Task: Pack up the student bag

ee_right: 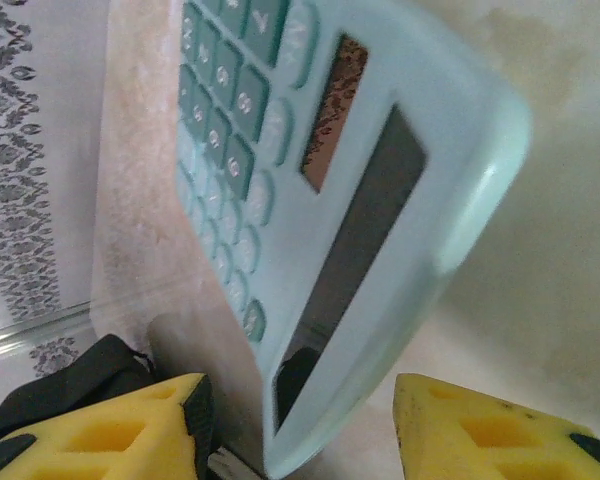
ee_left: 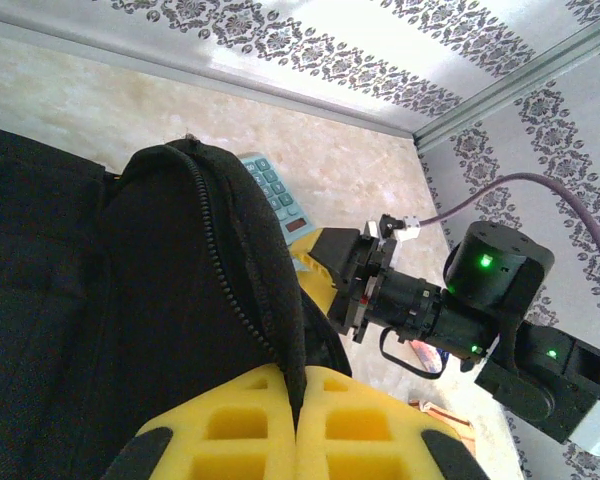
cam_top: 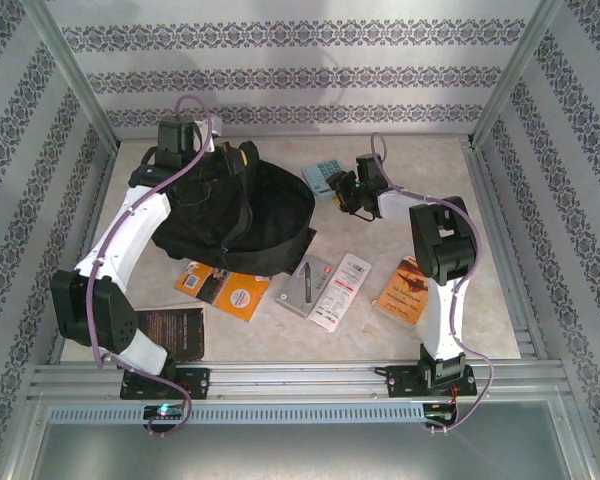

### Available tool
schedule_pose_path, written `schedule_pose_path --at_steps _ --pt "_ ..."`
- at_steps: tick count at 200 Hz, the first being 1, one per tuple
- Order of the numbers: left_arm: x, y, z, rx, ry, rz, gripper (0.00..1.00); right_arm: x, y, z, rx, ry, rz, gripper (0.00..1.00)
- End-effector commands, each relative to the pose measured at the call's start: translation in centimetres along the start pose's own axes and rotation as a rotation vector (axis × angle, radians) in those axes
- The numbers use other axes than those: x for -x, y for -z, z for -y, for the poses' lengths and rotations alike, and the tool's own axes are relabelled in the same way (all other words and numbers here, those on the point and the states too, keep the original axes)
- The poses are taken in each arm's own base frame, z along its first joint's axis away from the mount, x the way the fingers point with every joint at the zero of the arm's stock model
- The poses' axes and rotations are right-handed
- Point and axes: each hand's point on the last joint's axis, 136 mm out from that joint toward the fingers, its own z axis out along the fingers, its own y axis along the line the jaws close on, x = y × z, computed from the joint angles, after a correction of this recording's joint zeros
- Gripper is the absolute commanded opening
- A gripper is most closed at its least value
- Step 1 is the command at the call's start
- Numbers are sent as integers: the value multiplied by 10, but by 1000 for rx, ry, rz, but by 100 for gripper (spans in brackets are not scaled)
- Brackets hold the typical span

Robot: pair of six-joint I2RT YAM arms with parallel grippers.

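- The student bag [cam_top: 245, 215] lies slumped on the far left part of the worktop [cam_top: 430, 165], just beside the left arm. It is black, soft and much the biggest thing there.
- The left gripper [ee_left: 298, 425] is fully closed. Its yellow fingers pinch the fabric lip of the bag along the zip [ee_left: 225, 250], at the rounded top.
- The right gripper [ee_right: 298, 430] stands about half open, straddling the near edge of a pale blue calculator [ee_right: 310, 180] that lies just to the right of the bag. A gap shows on each side, so I judge it not yet clamped. Whether the calculator leans on one finger is hard to tell from this close.
- Handling: the bag is limp cloth and will sag and fold rather than hold a shape. It is probably light while empty, and it will drag across the worktop if pulled sideways.
- Where to hold: the stitched zip edge is the firmest part. Lifting it up and away should open the mouth, whereas loose panel fabric would only bunch.
- An orange book [cam_top: 230, 292] and a white packet [cam_top: 340, 290] lie near the front of the bag, not yet packed.
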Motion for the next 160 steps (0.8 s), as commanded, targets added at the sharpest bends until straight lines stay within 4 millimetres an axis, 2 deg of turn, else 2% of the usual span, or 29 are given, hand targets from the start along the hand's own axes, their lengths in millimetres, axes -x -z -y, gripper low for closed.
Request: schedule_pose_path --at_steps 1,29,64,91,123,160 --pt "30 18 23 -71 -45 96 0 9 -6 4 -19 -41 32 50" --pt "29 18 23 -69 -47 93 0 11 -16 7 -9 -67 33 47" --pt "27 17 20 -57 -46 87 0 12 -23 4 10 -71 35 39" --pt "27 18 20 -52 -51 84 0 17 -21 6 16 -80 47 25" --pt "28 18 20 -47 -63 77 0 21 -1 0 23 -63 63 1" --pt "30 18 23 -50 -96 52 0 20 45 -21 10 72 52 0"
